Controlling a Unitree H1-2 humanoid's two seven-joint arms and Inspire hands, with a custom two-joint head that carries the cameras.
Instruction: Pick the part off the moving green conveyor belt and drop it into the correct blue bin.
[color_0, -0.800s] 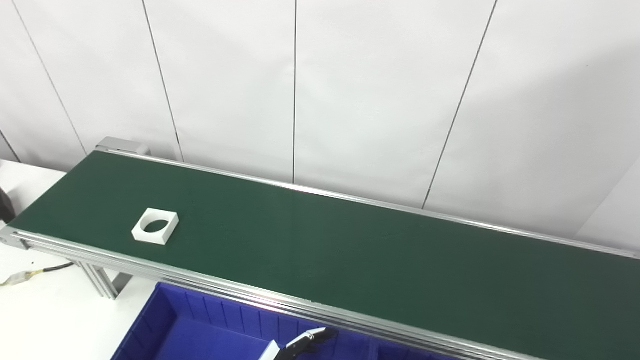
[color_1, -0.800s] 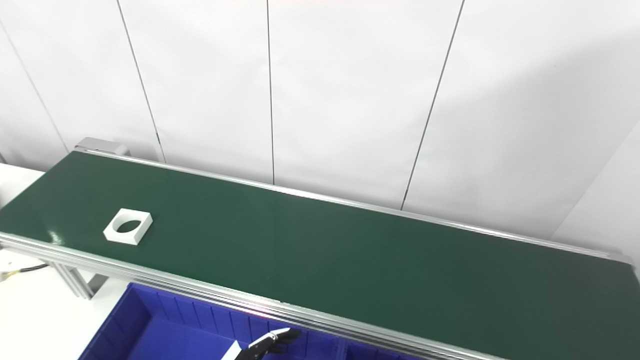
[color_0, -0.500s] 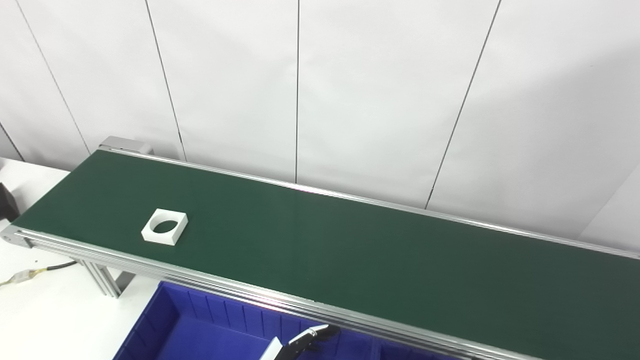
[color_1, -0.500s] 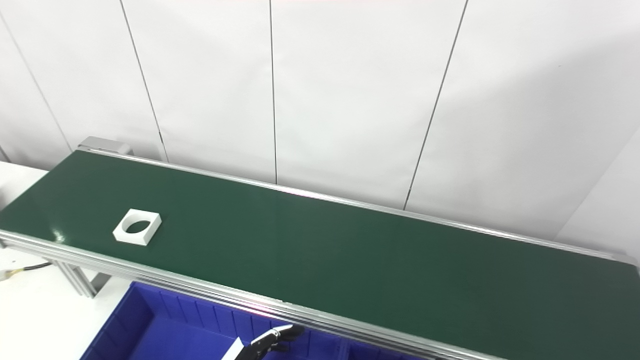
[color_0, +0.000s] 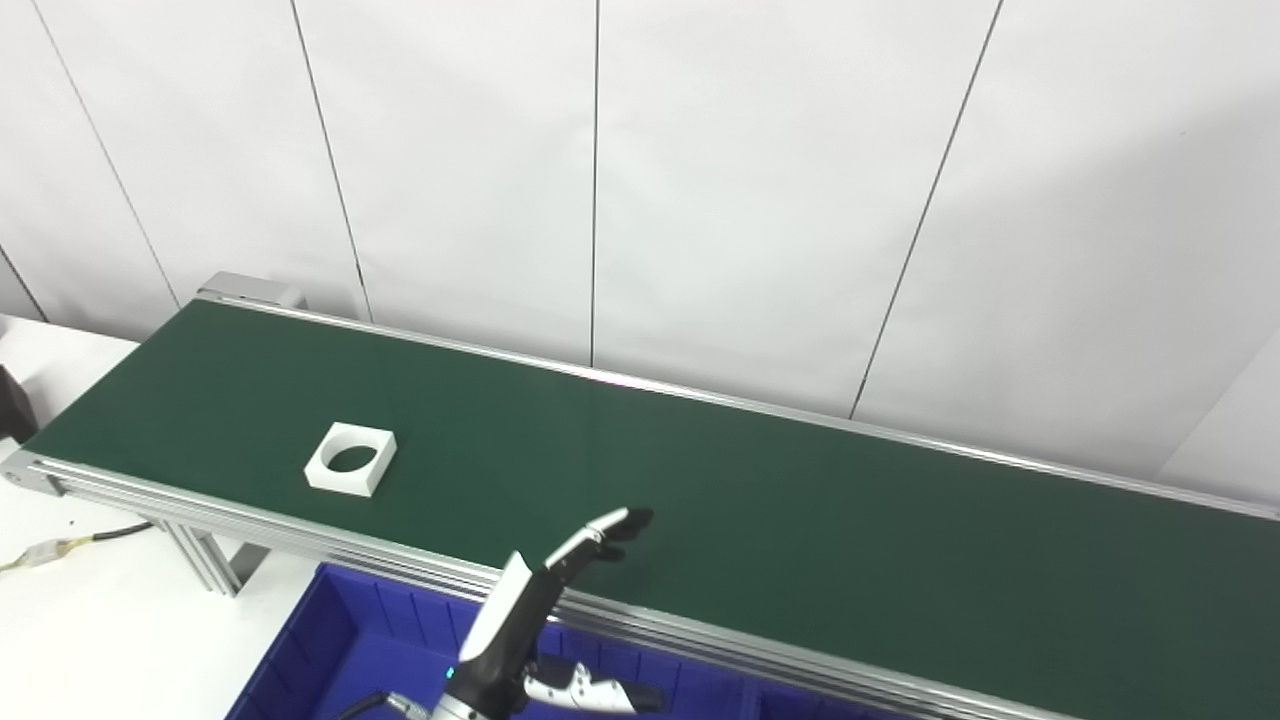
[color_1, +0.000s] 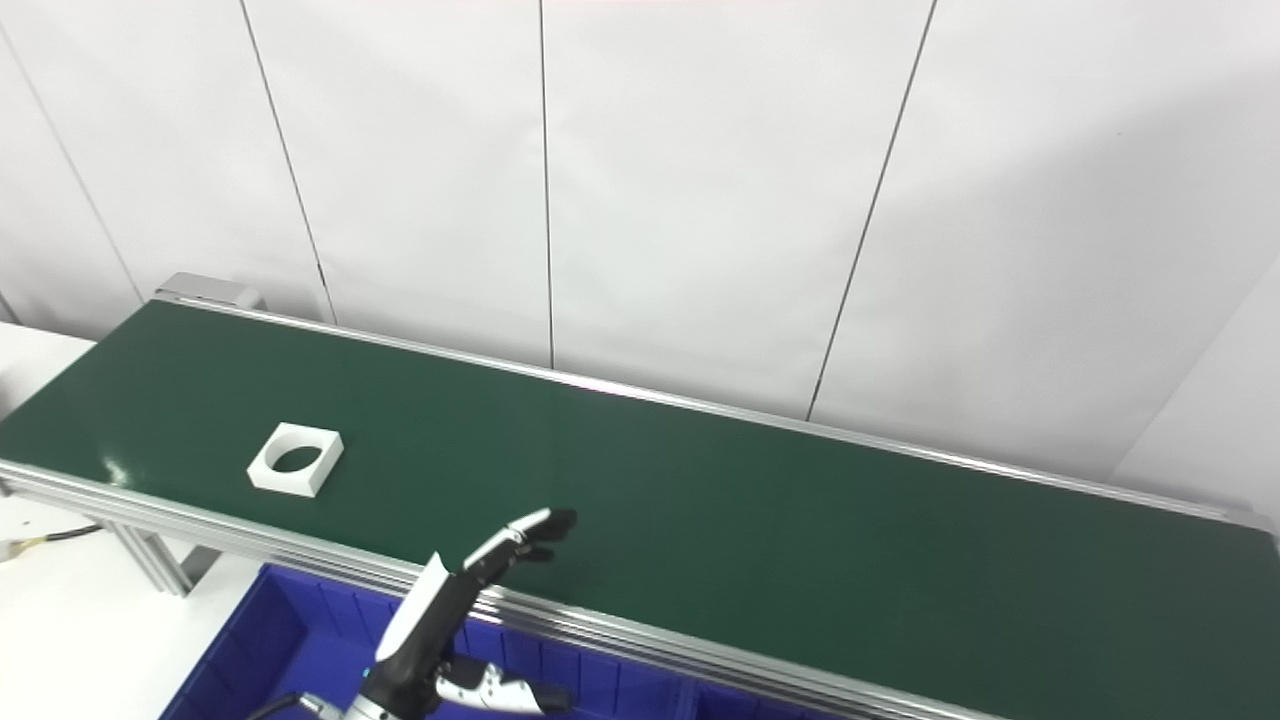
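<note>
A white square part with a round hole (color_0: 351, 459) lies flat on the green conveyor belt (color_0: 800, 520) toward its left end; it also shows in the right eye view (color_1: 296, 459). My left hand (color_0: 540, 610) is raised over the belt's near rail, open and empty, fingers stretched toward the belt and thumb out to the right. It is to the right of the part and well apart from it. It also shows in the right eye view (color_1: 450, 605). My right hand is not in view.
A blue bin (color_0: 350, 650) with ribbed walls sits below the belt's near rail at the bottom. A white table (color_0: 90, 620) with a cable is at the lower left. A white panelled wall (color_0: 700, 180) stands behind the belt.
My left hand has risen from the picture's bottom edge to over the belt's near rail. The white part has travelled to the right along the belt.
</note>
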